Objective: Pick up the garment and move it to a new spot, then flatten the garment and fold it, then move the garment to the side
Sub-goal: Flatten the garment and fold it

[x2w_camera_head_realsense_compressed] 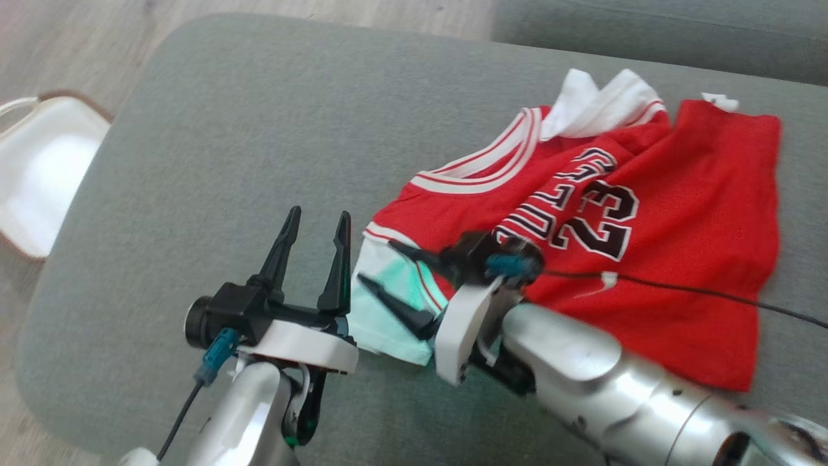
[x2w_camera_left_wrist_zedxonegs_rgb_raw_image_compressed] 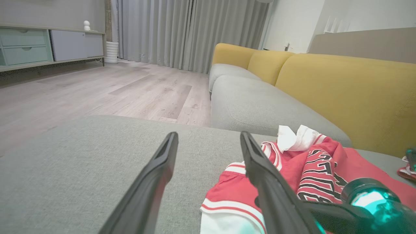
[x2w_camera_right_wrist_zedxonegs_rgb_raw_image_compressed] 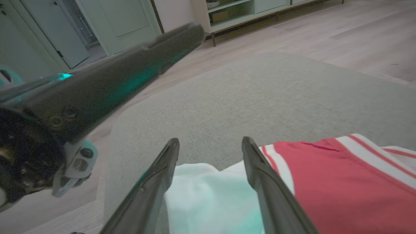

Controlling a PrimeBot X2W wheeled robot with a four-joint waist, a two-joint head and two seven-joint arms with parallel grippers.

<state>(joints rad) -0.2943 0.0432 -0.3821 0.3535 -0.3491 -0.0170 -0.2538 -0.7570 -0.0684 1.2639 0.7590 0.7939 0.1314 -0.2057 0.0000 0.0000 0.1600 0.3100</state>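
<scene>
Item: red basketball jersey (x2w_camera_head_realsense_compressed: 679,213), white-striped trim, number 23 face up. Lies rumpled on the right half of a grey seat cushion (x2w_camera_head_realsense_compressed: 259,129), white sleeve at the far side and a white corner at its near left.

Right gripper (x2w_camera_head_realsense_compressed: 376,261): fingers apart, pointing left over that white corner. Contact with the cloth cannot be told.

Left gripper (x2w_camera_head_realsense_compressed: 319,217): fingers apart, nothing between them, over bare cushion just left of the jersey.

Black cable (x2w_camera_head_realsense_compressed: 711,291): runs across the jersey's near part.

Surroundings: yellow sofa back (x2w_camera_left_wrist_zedxonegs_rgb_raw_image_compressed: 341,91) on the right, wooden floor (x2w_camera_left_wrist_zedxonegs_rgb_raw_image_compressed: 97,91) to the left.
</scene>
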